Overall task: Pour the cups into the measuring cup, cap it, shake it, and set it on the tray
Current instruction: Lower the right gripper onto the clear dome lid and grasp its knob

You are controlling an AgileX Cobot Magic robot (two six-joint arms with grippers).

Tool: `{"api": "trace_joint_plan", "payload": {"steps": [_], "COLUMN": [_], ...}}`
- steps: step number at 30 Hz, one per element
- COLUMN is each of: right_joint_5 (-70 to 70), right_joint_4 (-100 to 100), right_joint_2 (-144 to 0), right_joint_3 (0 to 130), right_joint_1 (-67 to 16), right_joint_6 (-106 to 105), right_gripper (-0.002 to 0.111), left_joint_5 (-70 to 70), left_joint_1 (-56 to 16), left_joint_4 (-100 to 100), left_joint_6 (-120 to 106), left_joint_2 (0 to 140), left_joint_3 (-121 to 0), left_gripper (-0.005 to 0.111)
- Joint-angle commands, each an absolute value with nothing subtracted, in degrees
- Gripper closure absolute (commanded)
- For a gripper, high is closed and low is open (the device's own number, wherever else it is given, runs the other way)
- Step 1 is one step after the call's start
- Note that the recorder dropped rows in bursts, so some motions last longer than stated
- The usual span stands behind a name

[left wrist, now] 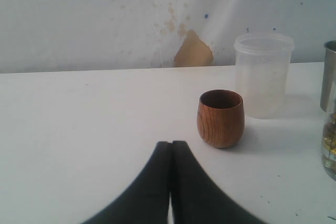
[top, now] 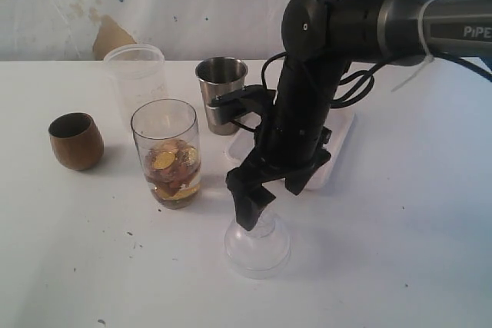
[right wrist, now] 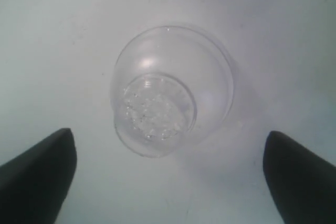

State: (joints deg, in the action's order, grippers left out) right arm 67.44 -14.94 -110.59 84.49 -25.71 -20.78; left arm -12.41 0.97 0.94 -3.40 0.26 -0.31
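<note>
White surface [top: 400, 251], stained wall [top: 231, 5] behind. Shows clear domed cap [right wrist: 170, 90] near measuring cup [top: 165, 151], under spread, empty right fingers [right wrist: 37, 177]; left fingers [left wrist: 152, 192] pressed together, empty. Probably light, thin, slippery, crushable: pinch narrow crown gently.

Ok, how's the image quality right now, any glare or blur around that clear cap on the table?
Right wrist view: bluish cast, the clear cap low-contrast against the white table, small highlight inside it, fingers soft-edged. Exterior view: even light, faint shadows, measuring cup in focus. Left wrist view: wooden cup crisp, left gripper blurred.
</note>
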Motion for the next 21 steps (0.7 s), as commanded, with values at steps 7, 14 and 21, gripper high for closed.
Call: {"api": "trace_joint_plan", "payload": {"steps": [7,14,21], "right_joint_5": [64.9,59.0,58.1], "right_joint_4": [-15.7,-15.5,-14.7], "right_joint_2": [-110.5,-110.6,-111.5], "right_joint_3": [81.8,81.2,81.2], "right_joint_1": [-26.6,-28.7,-30.4], "right_joint_6": [-22.2,-24.4,-24.3], "right_gripper": [0.038,0.037,0.037], "left_joint_5": [-11.7,-11.7,-11.7], "left_joint_1": [1.0,1.0,1.0], "left_joint_4": [1.0,1.0,1.0], "left_joint_6": [-3.4,-3.4,-3.4], "left_joint_2": [0.0,0.0,0.0], "left_joint_3": [0.0,0.0,0.0], "left_gripper": [0.107,0.107,0.107]}}
